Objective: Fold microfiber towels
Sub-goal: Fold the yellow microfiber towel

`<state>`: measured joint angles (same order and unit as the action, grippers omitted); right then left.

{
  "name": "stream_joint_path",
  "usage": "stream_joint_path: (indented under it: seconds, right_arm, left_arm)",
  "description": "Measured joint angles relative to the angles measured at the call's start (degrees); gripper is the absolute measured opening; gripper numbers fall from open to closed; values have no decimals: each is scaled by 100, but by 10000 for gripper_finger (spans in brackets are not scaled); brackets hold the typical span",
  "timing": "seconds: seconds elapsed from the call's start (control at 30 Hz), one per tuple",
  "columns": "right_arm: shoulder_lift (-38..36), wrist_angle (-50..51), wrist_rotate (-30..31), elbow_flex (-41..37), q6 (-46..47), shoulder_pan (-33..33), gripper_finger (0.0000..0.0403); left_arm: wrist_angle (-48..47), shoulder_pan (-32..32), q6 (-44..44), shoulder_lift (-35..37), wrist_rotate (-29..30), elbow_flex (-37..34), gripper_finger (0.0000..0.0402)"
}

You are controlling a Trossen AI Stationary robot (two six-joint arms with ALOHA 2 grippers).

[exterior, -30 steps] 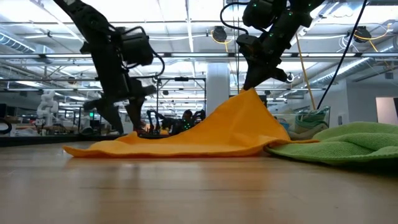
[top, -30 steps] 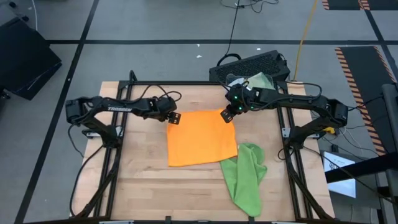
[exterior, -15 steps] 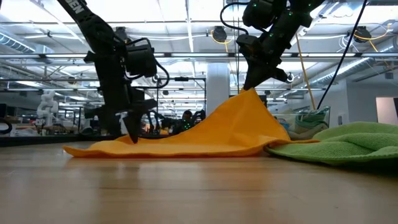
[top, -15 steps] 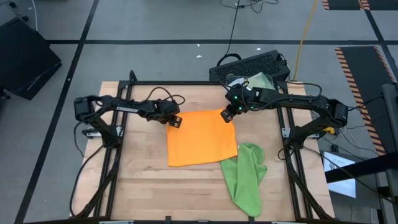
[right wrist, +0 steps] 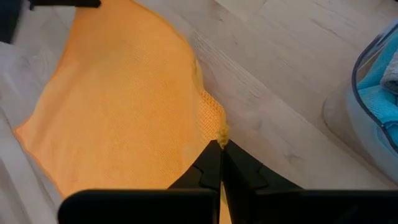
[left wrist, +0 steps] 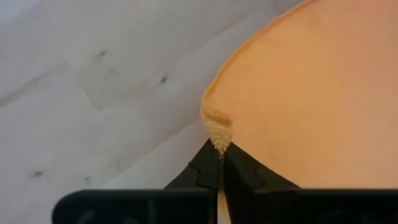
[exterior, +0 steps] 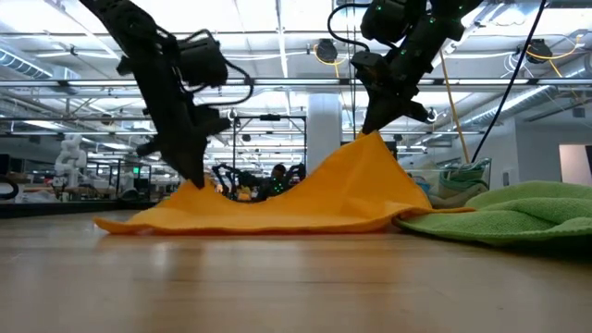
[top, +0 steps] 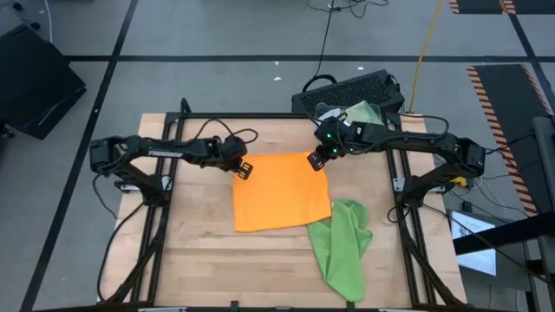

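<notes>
Orange towel (top: 281, 191) is spread on the desk (top: 199, 251); its two far corners are pinched and raised by the left pincer (top: 244, 170) and right pincer (top: 315, 160).

Table (top: 199, 251) front-left bare; green towel (top: 345, 247) apparently blocks front-right.

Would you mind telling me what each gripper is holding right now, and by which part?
Both hold the orange towel. The left gripper pinches its far-left corner; the right gripper pinches its far-right corner, lifted off the table.
</notes>
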<state>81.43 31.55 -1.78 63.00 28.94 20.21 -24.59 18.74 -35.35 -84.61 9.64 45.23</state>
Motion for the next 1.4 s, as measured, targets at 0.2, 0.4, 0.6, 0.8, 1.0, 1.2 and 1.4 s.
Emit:
stream_joint_path:
  seconds: [0.2,0.4,0.6,0.8,1.0,1.2,1.4]
  right_arm:
    - [0,-135,-307,0,-287,35,0]
    - [-17,-608,-571,0,-543,76,0]
    - [-125,-815,-918,0,-1055,74,0]
    - [-207,-459,-1191,0,-1746,-239,0]
    - [-157,-322,-992,-268,-2071,-733,0]
    - [-155,-320,-870,-598,-1810,-1043,0]
    - [-155,-700,-58,-656,-1465,-886,0]
  left_arm:
    - [-631,61,780,1119,-283,0,7]
    - [-1307,57,1607,2589,-966,0,6]
    - [-2180,3,1736,3485,-1332,0,5]
    - [-2161,-414,1617,3712,-2078,0,4]
    - [-2178,-1211,1574,3450,-2080,-57,4]
    - [-2049,-1939,1418,3153,-1808,-257,7]
    - [-1953,-2085,1165,2995,-451,-372,9]
